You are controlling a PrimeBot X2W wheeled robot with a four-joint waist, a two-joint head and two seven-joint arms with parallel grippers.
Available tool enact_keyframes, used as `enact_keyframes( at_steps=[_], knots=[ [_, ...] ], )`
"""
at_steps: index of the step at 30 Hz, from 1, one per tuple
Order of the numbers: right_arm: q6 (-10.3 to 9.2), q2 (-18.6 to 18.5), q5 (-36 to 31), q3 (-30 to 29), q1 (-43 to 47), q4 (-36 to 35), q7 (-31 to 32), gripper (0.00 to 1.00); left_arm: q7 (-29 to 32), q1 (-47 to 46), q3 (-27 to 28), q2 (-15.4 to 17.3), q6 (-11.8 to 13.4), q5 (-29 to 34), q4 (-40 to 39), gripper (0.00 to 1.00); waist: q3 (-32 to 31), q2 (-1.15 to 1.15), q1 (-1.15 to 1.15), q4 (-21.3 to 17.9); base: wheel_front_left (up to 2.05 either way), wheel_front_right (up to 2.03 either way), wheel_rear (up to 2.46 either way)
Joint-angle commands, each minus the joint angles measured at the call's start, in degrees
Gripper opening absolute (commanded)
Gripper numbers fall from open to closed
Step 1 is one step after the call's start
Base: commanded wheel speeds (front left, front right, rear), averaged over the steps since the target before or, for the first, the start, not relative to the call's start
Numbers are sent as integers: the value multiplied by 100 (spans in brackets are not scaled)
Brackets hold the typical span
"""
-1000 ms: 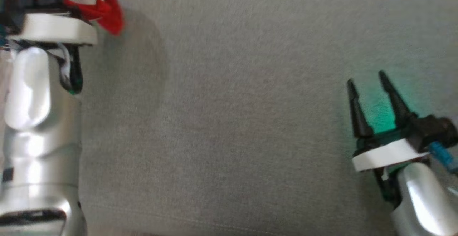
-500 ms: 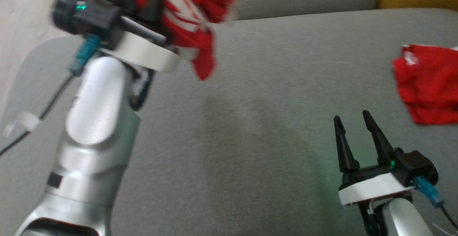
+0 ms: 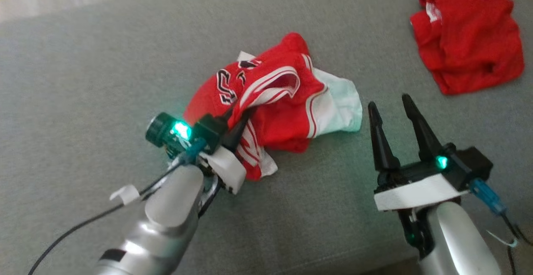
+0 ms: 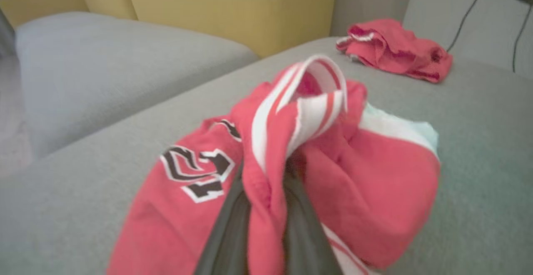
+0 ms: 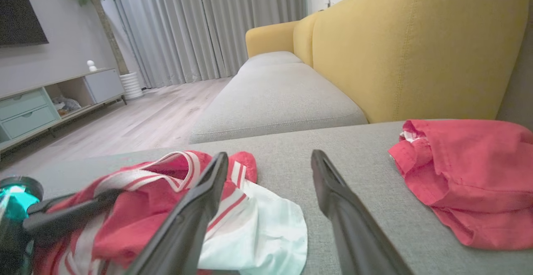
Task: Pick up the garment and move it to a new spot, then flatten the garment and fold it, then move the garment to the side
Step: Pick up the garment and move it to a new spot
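No text fully readable.
Red garment (image 3: 283, 121) carries black, white-edged printed characters (image 3: 227, 86), seen in head and left wrist views, creased and cut off by folds; maybe digits, cannot tell which.

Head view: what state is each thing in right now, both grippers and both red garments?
Left gripper: shut on the jersey.
Right gripper: open, empty, beside the jersey without touching it.
Jersey: crumpled on the cushion, not flattened or folded.
Red cloth: roughly folded, lying apart at the far right, touched by neither gripper.
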Motion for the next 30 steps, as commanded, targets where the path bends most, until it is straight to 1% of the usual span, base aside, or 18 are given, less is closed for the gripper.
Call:
enact_keyframes(
  at_steps=[1,2,3,4,6,8,10,14,17,19,22,26,30],
  knots=[
    [37,0,58,106,-103,-133,-14,100,-116,-111,-105,15,39,-52,-180,100,274,0,-2,-207,0,0,0],
    [37,0,58,106,-103,-133,-14,100,-116,-111,-105,15,39,-52,-180,100,274,0,-2,-207,0,0,0],
    [37,1,71,84,-95,-124,-14,100,-129,-41,-218,14,57,-123,-268,100,245,0,-2,-176,0,0,0],
    [37,2,77,57,-78,-103,-14,100,-134,25,-291,13,125,-166,-466,100,197,0,-2,-126,0,0,0],
    [37,3,62,-37,-16,-50,-14,100,-137,214,-316,12,351,-206,-938,100,28,0,-2,14,0,0,0],
    [37,3,41,-138,95,-11,-14,100,-138,506,-166,11,659,-205,-1422,100,-205,0,-2,169,0,0,0],
    [37,3,18,-241,259,21,-14,100,-138,908,93,11,922,-201,-1897,100,-498,0,-2,347,0,0,0],
    [37,-46,-23,-439,698,45,-14,100,-139,1967,814,15,1323,-208,-2709,100,-1101,0,-2,703,0,0,0],
    [37,-63,-36,-582,967,-6,-14,100,-139,2741,1375,48,1612,-24,-3261,100,-1342,0,-2,904,0,0,0],
    [37,-59,-38,-682,1114,-69,-14,100,-139,3205,1630,45,1711,150,-3622,100,-1472,0,-2,1021,0,0,0],
    [37,-49,-17,-711,1330,-115,-14,100,-140,3809,1814,35,1737,374,-4049,100,-1625,0,-2,1161,0,0,0],
    [37,-51,-56,-538,1527,-103,-14,100,-140,4333,1932,22,1763,505,-4236,100,-1729,0,-2,1274,0,0,0],
    [37,-47,-88,-458,1593,-83,-14,100,-140,4497,1987,14,1774,560,-4307,100,-1765,0,-2,1324,0,0,0]
  ],
)
